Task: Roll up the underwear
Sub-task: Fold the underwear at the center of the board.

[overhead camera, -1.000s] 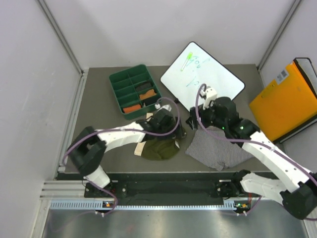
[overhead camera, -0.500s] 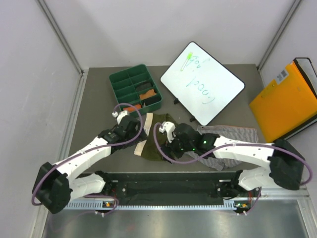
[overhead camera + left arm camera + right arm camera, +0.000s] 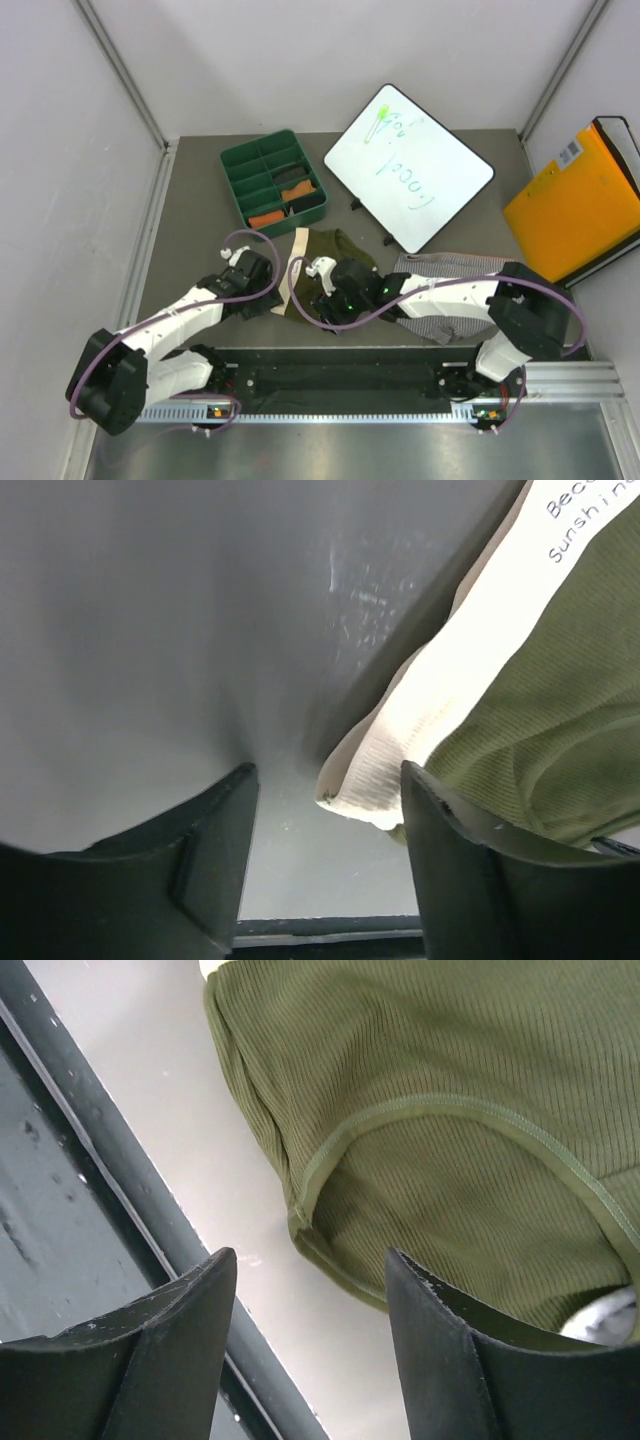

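Note:
The olive green underwear (image 3: 330,252) lies flat on the table, its cream waistband (image 3: 296,268) to the left. My left gripper (image 3: 272,298) is open and low at the waistband's near corner; in the left wrist view that corner (image 3: 368,785) sits between my open fingers (image 3: 210,860). My right gripper (image 3: 318,310) is open at the near hem; the right wrist view shows the hem (image 3: 330,1245) just beyond the open gripper (image 3: 305,1345). The grey-white striped underwear (image 3: 455,265) lies to the right, partly under my right arm. The black speckled one is out of view.
A green divided tray (image 3: 238,160) holding small cloth pieces stands at the back left. A whiteboard (image 3: 408,165) leans at the back middle, and an orange folder (image 3: 580,205) stands at the right. The dark rail along the table's near edge (image 3: 90,1160) runs just below both grippers.
Both arms have swung down to the near edge of the olive underwear. The right gripper left the far striped cloth. The olive piece still lies about where it lay before.

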You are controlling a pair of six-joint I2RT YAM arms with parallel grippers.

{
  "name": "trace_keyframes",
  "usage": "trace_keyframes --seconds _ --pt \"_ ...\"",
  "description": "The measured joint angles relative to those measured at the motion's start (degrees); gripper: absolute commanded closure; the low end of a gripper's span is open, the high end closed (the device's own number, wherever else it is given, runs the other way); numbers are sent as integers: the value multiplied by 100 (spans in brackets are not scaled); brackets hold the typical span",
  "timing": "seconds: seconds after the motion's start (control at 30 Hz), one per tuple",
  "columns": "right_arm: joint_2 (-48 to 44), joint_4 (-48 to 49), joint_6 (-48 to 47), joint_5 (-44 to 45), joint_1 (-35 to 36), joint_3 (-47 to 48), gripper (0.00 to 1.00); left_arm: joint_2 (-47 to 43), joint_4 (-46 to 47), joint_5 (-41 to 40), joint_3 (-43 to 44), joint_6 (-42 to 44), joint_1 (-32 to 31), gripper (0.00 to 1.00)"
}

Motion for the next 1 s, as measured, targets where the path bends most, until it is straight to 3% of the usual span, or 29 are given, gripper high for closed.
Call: trace_keyframes --seconds 0.1,0.5,0.6,0.63,0.73,1.0 --pt "15 70 59 9 0 7 40 -94 155 166 -142 -120 2 47" --pt "264 210 96 46 0 170 58 -238 614 518 -485 -516 4 76" --pt "457 188 96 42 0 275 70 -251 625 564 -507 -529 4 85" --pt "516 188 98 39 0 308 80 -251 625 575 -507 -535 4 86" --pt "584 162 111 33 0 341 96 -282 625 599 -511 -531 4 97" --pt "358 37 297 -48 0 240 96 -483 581 619 -518 -535 4 100"
